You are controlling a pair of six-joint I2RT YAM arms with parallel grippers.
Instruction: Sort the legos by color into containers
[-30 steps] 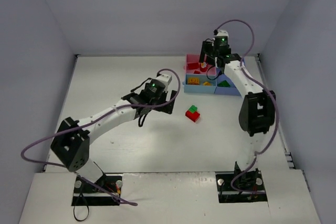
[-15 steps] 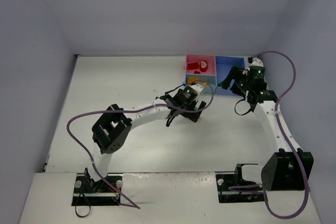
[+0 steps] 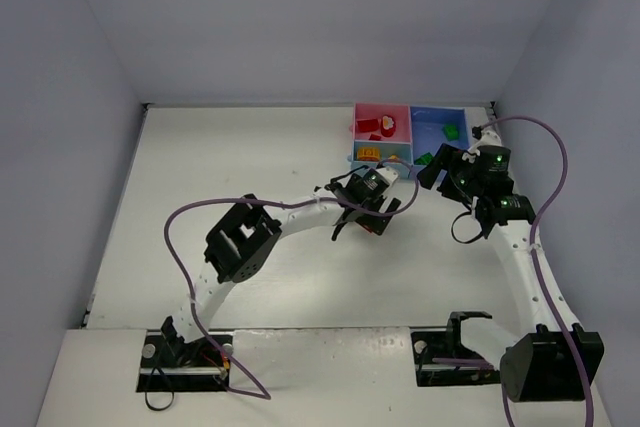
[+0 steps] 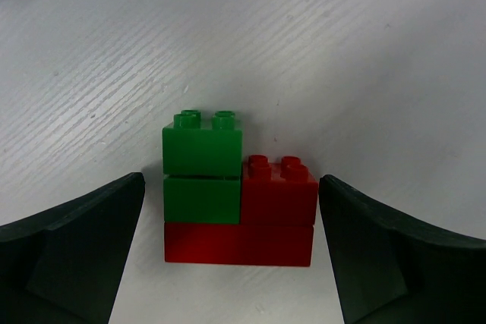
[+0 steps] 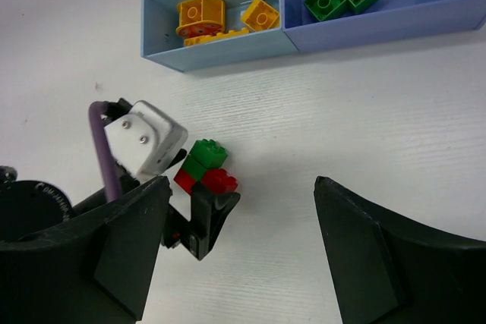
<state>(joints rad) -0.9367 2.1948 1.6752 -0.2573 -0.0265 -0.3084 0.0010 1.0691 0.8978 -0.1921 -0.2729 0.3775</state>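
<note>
Since the one loose clump [image 4: 239,199] is hard moulded plastic, it should be light, stiff and rather slick on its flat faces, with nothing to crush. It lies on the table [image 4: 364,51] near the trays, between the spread fingers [image 4: 76,256] of the left gripper [image 4: 230,187], which stand clear of it on both sides and touch nothing. In the left wrist view two green bricks sit one behind the other at its left, a red brick sits beside them, and a longer red brick runs along the near side of both. I judge that long red brick the best hold: its ends look flat and parallel, so the fingers would meet even faces and not skid off. Pressed studs may part under a twist, which the sorting needs anyway. The right gripper [image 5: 243,187] hangs open and empty over the table near the light blue tray [image 5: 220,57], which holds yellow pieces; green ones lie in the blue tray [image 5: 380,24].
</note>
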